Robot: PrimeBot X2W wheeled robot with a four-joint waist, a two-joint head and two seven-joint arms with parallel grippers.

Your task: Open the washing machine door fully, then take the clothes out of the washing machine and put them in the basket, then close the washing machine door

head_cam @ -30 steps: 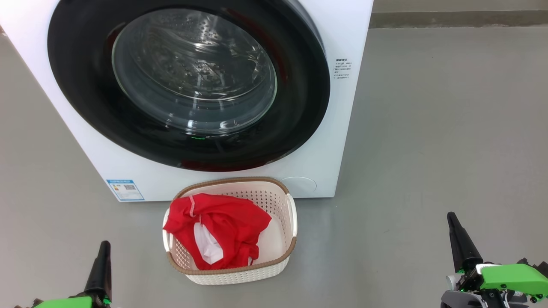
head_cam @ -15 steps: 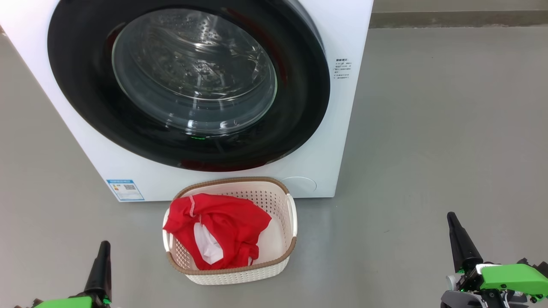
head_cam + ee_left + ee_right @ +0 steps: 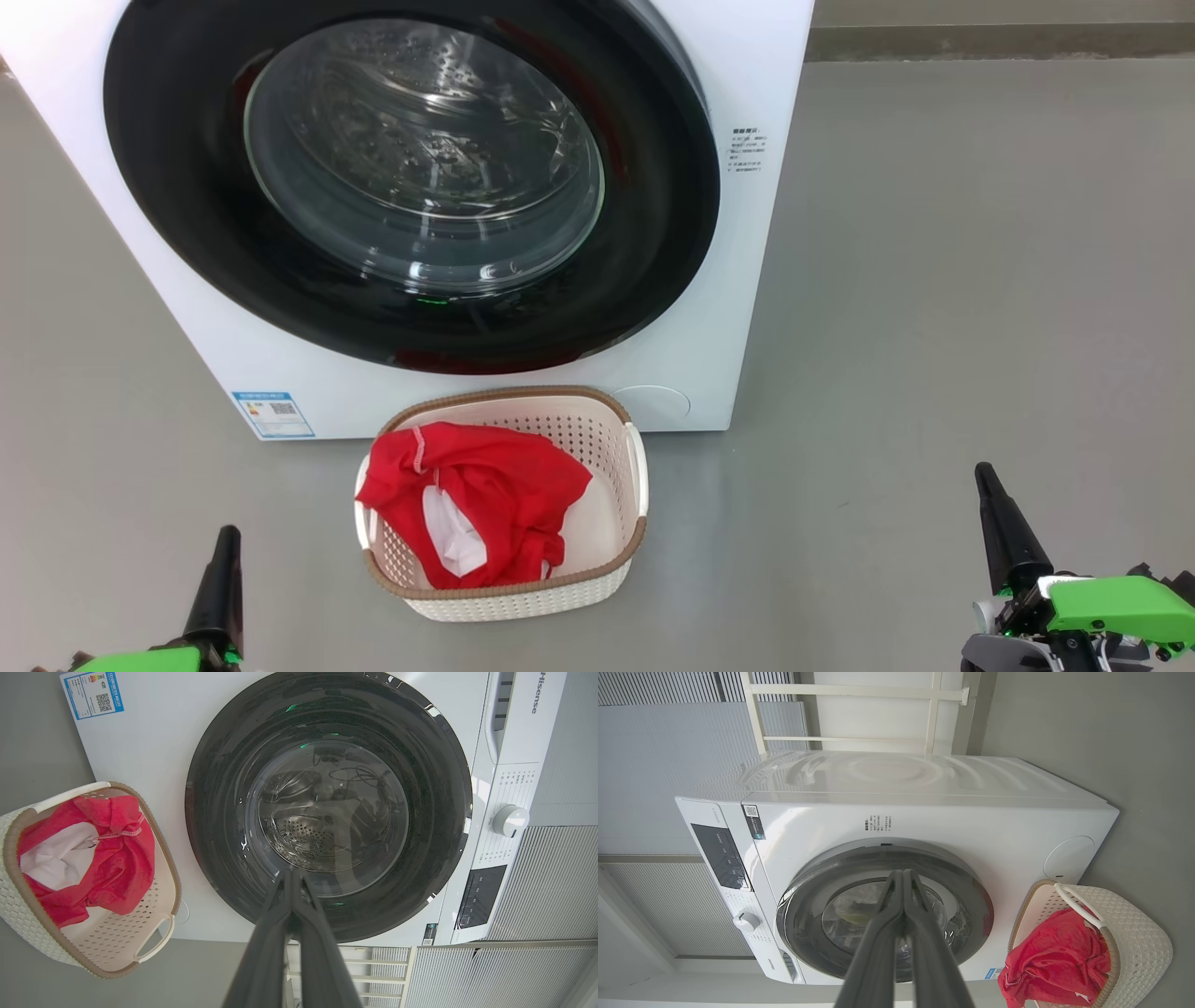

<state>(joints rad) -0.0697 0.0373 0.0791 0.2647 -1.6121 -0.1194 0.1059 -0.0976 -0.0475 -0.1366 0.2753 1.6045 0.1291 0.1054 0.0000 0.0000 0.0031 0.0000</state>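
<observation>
Grippers, two: left gripper (image 3: 227, 534) and right gripper (image 3: 982, 469), fingers pressed together, empty. Basket (image 3: 509, 392), one, on grey floor (image 3: 934, 280), holding red clothes (image 3: 495, 495), one heap. Washing machine (image 3: 766, 56), one, just behind the basket; washing machine door (image 3: 653, 233) shut. Blue label (image 3: 273, 413), one.

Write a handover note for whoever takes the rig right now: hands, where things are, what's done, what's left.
Left hand: shut, empty, touching nothing.
Right hand: shut, empty, touching nothing.
Clothes: in the basket, on the floor in front of the washing machine.
Washing machine door: looks closed flush.
Done: unloading and, apparently, closing.
Left: probably nothing; check the door is latched.
</observation>
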